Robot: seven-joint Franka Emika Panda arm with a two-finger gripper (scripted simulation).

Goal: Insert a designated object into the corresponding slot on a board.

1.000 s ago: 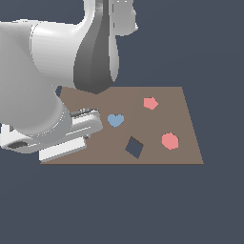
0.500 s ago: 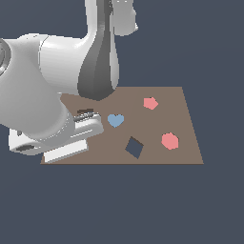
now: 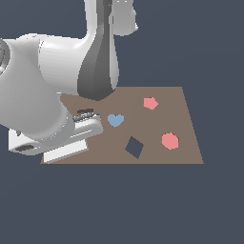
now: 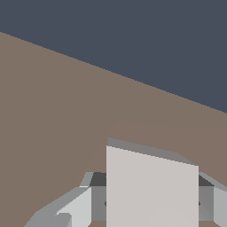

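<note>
Hand (image 4: pixel 150 204) gripped light-grey square block (image 4: pixel 151 186) between fingers (image 4: pixel 75 208), at brown board's (image 3: pixel 186 114) edge on exterior view's left. Diamond-turned navy slot (image 3: pixel 134 147) well apart, near board's front edge, beside pink hexagon (image 3: pixel 169 141).

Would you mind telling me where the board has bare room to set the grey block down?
The board is bare along its near edge below the square slot and between the blue heart and pink pentagon. Its far strip is free too. The exterior view's left end is crowded by the arm and grey block. The pink hexagon occupies the right.
</note>
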